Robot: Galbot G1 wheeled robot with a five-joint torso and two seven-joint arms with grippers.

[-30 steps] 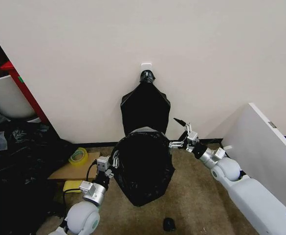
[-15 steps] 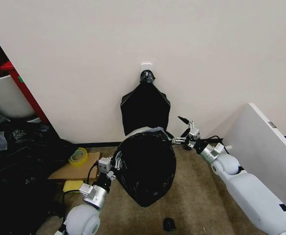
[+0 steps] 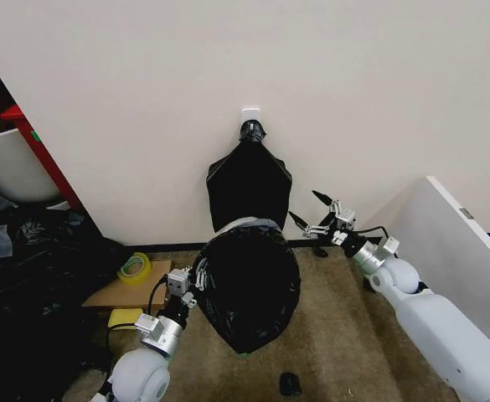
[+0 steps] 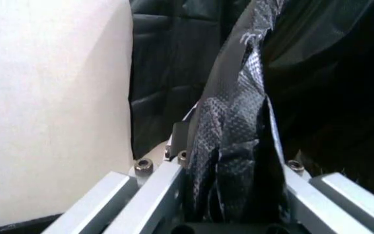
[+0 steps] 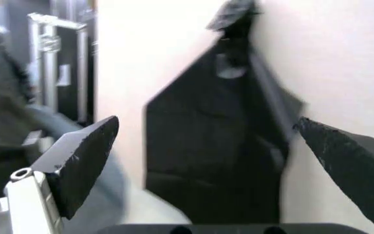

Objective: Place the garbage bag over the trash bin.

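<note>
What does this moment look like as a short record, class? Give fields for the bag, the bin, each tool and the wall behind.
garbage bag: black, drawn over the bin, covering it almost to the floor
trash bin: partly hidden under the bag
left tool: shut on the garbage bag's edge at the bin's left side
right tool: open, holding nothing, beside the bag's upper right
wall: bunch of black bags hanging above the bin

The thin glossy black plastic garbage bag (image 3: pixel 249 285) shows grey sheen along its wrinkles, and in the left wrist view its pinched film (image 4: pixel 235 146) carries a fine speckled grey pattern. Left of the silver left pincer (image 3: pixel 196 280) lie a pale yellow-green tape ring (image 3: pixel 134 268) and brown flat cardboard (image 3: pixel 123 292). The right pincer (image 3: pixel 309 214) has black fingertips (image 5: pixel 86 158).
</note>
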